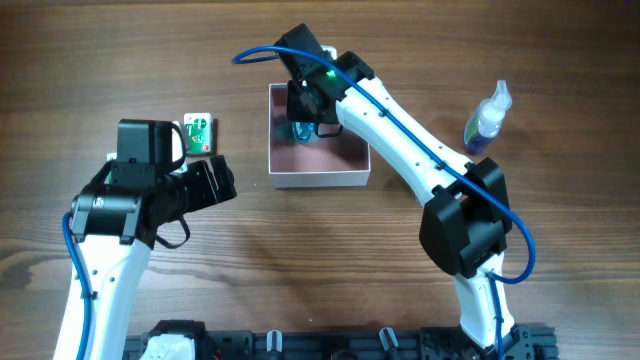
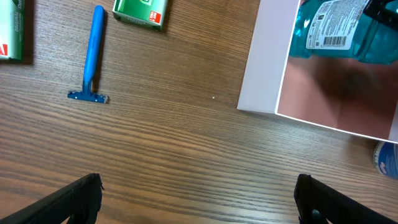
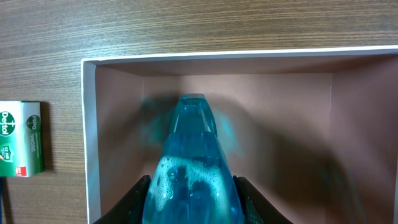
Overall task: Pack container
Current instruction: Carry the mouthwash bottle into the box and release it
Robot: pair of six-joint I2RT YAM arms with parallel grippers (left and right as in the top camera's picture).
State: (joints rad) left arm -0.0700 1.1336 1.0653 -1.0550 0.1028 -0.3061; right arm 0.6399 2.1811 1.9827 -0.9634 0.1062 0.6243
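The container (image 1: pixel 330 165) is a shallow white box with a dusty-pink inside, at the table's middle back; its floor (image 3: pixel 280 137) and its white wall (image 2: pixel 264 59) show in both wrist views. My right gripper (image 1: pixel 303 122) is shut on a clear blue bottle (image 3: pixel 191 168) of foamy liquid and holds it inside the container, near the left wall. The bottle's label (image 2: pixel 333 28) shows in the left wrist view. My left gripper (image 2: pixel 198 202) is open over bare wood, left of the container, with nothing between its fingers (image 2: pixel 78 199).
A green soap packet (image 1: pixel 199 135) lies left of the container, also seen as a green packet (image 3: pixel 22 138) in the right wrist view. A blue razor (image 2: pixel 92 56) and another green packet (image 2: pixel 142 12) lie on the wood. A purple spray bottle (image 1: pixel 487 120) stands at right.
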